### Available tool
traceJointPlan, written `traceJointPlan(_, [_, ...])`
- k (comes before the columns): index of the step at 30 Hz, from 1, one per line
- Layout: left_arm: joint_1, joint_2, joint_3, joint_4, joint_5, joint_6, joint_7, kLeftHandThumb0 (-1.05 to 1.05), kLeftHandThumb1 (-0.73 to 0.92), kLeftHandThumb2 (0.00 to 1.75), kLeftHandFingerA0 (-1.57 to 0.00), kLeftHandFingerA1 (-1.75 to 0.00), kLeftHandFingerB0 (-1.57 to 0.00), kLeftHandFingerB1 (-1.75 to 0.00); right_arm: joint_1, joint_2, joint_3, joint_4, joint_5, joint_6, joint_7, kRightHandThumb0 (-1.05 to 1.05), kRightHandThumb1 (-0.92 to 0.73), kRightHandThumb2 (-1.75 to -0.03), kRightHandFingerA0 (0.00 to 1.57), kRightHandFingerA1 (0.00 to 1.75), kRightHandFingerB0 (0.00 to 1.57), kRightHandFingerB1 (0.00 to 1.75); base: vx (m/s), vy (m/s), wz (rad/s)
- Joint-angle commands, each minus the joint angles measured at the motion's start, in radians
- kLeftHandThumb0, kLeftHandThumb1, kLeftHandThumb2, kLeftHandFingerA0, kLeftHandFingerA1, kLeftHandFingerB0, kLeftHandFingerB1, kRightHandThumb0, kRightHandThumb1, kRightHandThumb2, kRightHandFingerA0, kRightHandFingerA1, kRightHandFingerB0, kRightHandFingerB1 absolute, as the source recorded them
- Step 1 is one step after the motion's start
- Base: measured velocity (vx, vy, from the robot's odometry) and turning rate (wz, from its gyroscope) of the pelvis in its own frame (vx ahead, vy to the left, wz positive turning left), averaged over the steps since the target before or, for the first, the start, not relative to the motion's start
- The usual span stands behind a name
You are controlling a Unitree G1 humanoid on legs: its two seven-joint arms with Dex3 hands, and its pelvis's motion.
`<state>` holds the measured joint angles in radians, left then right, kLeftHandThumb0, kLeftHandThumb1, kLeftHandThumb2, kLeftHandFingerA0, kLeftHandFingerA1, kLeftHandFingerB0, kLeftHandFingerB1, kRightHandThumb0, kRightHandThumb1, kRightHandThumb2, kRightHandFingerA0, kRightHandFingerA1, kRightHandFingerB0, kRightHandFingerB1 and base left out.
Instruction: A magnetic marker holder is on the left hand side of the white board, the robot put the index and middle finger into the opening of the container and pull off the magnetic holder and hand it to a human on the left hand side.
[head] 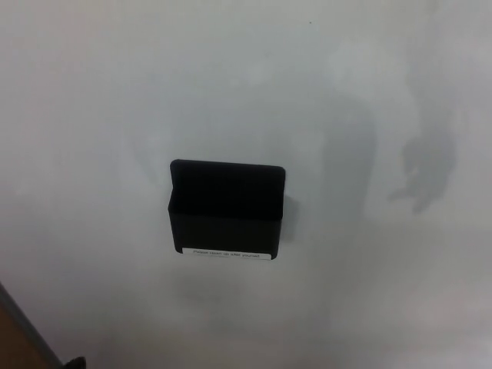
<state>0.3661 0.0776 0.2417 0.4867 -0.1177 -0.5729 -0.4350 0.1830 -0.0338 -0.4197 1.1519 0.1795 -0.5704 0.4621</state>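
Observation:
The black magnetic marker holder [226, 209] sticks to the whiteboard [92, 115] near the middle of the head view. It is a box with its opening at the top and a white label strip [231, 254] along its bottom edge. Nothing touches it. A small dark tip [74, 361] pokes in at the bottom left edge; it looks like part of my left hand, too little to read its state. My right hand does not show.
A grey hand-shaped shadow [427, 173] falls on the board to the right of the holder. The board's grey frame [23, 327] runs diagonally across the bottom left corner, with a brown surface [11, 350] beyond it.

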Motion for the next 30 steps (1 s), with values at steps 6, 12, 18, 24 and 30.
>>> traceJointPlan(6, [-0.040,0.158,-0.012,-0.640,0.296,0.144,0.065,-0.66,0.44,0.76,-0.26,-0.46,-0.19,-0.40,0.052,-0.014,-0.042,0.059,0.068,-0.020,0.034,-0.67,-0.50,-0.90,0.73,0.67,0.40,0.50,0.00,0.000,0.00])
traceJointPlan(12, [-0.088,0.199,-0.043,-0.754,0.454,0.209,0.064,-0.66,0.54,0.56,-0.32,-0.42,-0.29,-0.31,0.079,-0.016,-0.049,0.080,0.062,-0.027,0.038,-0.64,-0.64,-0.61,0.76,0.55,0.45,0.34,0.00,0.000,0.00])
traceJointPlan(18, [-0.162,0.241,-0.091,-0.798,0.570,0.288,0.041,-0.70,0.56,0.58,-0.34,-0.37,-0.28,-0.30,0.102,-0.008,-0.033,0.066,0.046,-0.075,0.032,-0.68,-0.56,-0.93,0.70,0.66,0.39,0.49,0.00,0.000,0.00])
traceJointPlan(24, [-0.231,0.285,-0.154,-0.797,0.648,0.379,-0.010,-0.70,0.56,0.58,-0.29,-0.36,-0.24,-0.29,0.115,-0.012,-0.013,0.067,0.023,-0.101,0.007,-0.62,-0.66,-0.61,0.74,0.56,0.45,0.34,0.00,0.000,0.00])
traceJointPlan(30, [-0.346,0.330,-0.254,-0.750,0.797,0.491,-0.078,-0.73,0.55,0.58,-0.24,-0.36,-0.21,-0.28,0.128,-0.015,-0.005,0.069,0.017,-0.118,0.006,-0.60,-0.66,-0.61,0.75,0.56,0.46,0.34,0.00,0.000,0.00])
